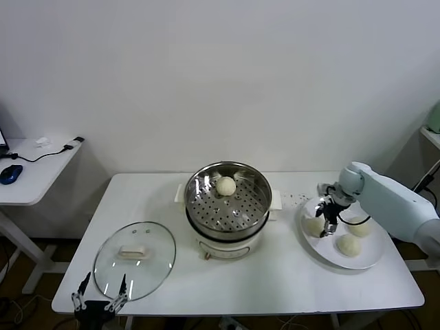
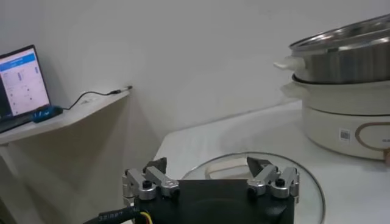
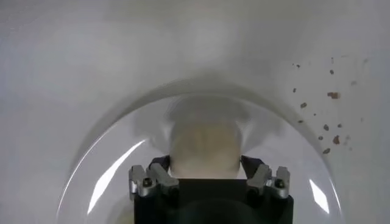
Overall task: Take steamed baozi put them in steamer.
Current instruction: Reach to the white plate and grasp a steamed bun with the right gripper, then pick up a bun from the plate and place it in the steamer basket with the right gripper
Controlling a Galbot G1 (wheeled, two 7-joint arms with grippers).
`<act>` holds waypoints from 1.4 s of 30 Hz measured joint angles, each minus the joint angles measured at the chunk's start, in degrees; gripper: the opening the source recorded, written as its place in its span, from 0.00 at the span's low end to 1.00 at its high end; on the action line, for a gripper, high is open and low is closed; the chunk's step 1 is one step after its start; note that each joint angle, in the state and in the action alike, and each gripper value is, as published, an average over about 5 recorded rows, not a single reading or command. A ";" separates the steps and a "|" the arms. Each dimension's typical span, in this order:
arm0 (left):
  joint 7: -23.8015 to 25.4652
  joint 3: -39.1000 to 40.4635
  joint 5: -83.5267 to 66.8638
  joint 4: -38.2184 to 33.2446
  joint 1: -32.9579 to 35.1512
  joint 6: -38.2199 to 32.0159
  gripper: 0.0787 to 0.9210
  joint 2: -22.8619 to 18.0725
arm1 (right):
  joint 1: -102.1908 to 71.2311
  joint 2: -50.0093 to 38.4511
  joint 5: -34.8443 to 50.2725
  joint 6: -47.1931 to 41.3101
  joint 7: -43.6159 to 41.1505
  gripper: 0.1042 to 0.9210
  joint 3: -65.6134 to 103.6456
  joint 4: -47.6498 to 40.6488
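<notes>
Right end effector (image 1: 326, 218) straddling plate baozi (image 3: 204, 148).

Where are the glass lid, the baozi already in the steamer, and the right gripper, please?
glass lid (image 1: 135, 260), head view, its white handle.
baozi in the steamer (image 1: 226, 185), head view, its domed top.
right gripper (image 1: 324, 225), head view, between its fingertips.

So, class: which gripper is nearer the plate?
The right. The right gripper is over the plate, jaws around a baozi. The left gripper sits far across the table by the glass lid.
</notes>
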 measured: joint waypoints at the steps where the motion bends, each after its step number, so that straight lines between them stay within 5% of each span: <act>1: 0.00 0.04 0.02 0.00 0.02 0.00 0.88 0.00 | 0.02 0.02 0.03 0.05 -0.06 0.60 0.05 -0.09; 15: -0.21 0.33 0.00 0.07 0.81 -0.43 0.88 -0.07 | 4.72 -1.82 5.06 -0.86 0.06 0.54 -3.86 2.60; 26: -0.15 1.43 0.39 -0.13 0.72 -0.36 0.88 -0.50 | 25.26 0.76 23.66 -3.66 0.39 0.54 -21.56 8.17; 42: -0.06 1.86 -0.04 -1.13 0.10 0.07 0.88 -0.60 | 39.50 16.73 45.33 -9.29 4.83 0.54 -35.04 12.69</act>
